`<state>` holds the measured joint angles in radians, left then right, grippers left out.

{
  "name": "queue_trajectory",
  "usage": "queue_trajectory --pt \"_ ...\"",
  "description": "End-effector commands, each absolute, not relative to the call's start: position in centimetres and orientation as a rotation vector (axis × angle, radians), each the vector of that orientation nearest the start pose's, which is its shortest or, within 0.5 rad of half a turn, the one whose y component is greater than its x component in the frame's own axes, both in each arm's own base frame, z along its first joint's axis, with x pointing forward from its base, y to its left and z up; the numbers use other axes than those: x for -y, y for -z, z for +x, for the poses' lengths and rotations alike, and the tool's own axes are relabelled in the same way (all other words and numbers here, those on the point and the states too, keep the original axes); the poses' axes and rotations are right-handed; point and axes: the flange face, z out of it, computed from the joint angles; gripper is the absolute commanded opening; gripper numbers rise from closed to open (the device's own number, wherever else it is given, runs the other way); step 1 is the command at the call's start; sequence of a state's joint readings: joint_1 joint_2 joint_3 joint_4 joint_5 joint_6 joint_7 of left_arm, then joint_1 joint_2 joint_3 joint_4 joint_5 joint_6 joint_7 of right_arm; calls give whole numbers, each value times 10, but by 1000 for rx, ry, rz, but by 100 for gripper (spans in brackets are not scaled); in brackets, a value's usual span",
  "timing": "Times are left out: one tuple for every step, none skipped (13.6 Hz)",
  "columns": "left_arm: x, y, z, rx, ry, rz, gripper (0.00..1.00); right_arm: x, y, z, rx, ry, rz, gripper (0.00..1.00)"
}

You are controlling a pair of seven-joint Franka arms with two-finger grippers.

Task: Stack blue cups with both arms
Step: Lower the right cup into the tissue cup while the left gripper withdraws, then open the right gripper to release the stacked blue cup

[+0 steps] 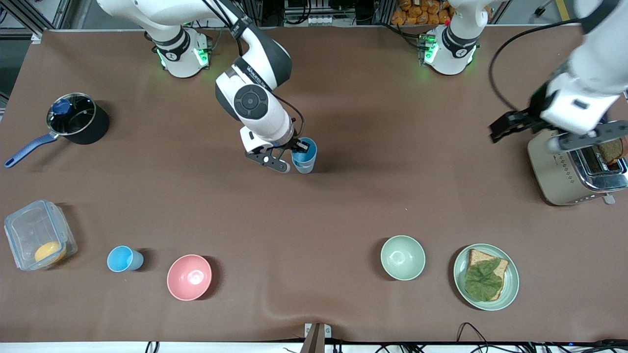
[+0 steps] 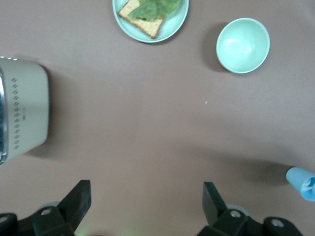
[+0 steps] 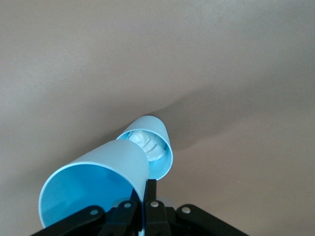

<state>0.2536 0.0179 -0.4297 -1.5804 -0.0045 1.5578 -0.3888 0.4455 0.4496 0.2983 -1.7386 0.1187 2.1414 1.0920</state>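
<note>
My right gripper is shut on the rim of a blue cup, one finger inside and one outside. In the right wrist view my right gripper holds this cup tilted, its base at the mouth of a paler blue cup with a white patch inside. That paler cup stands mid-table. Whether the two touch I cannot tell. Another blue cup sits beside the pink bowl. My left gripper is open and empty, over the table beside the toaster; its wrist view shows bare table between the fingers.
A black pot with a blue handle and a clear box are at the right arm's end. A pale green bowl and a plate with bread and lettuce are near the front camera. The toaster holds toast.
</note>
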Motion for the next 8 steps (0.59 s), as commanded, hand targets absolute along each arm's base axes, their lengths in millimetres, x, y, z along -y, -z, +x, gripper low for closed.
queue_trajectory --pt "104 -627 533 266 -94 -3122 100 -439 -308 491 -687 -313 -2967 0" --pt "103 -634 529 263 -74 -3120 100 -440 -301 491 -687 -322 -2973 0" --pt "105 -634 528 259 -76 -3121 100 -441 -300 490 -695 -325 -2973 0" --pt "102 -636 527 266 -73 -3120 100 -441 -298 491 -712 -325 -2969 0" --pt "101 -637 526 268 -77 -3121 100 -442 -298 490 -712 -325 -2969 0" --pt "100 -637 526 268 -78 -3122 100 -442 -298 490 -714 -326 -2969 0" --pt "99 -637 526 268 -85 -3121 100 -441 -298 491 -711 -328 -2973 12" --pt "101 -636 525 258 -94 -3121 100 -439 -300 492 -707 -319 -2980 80"
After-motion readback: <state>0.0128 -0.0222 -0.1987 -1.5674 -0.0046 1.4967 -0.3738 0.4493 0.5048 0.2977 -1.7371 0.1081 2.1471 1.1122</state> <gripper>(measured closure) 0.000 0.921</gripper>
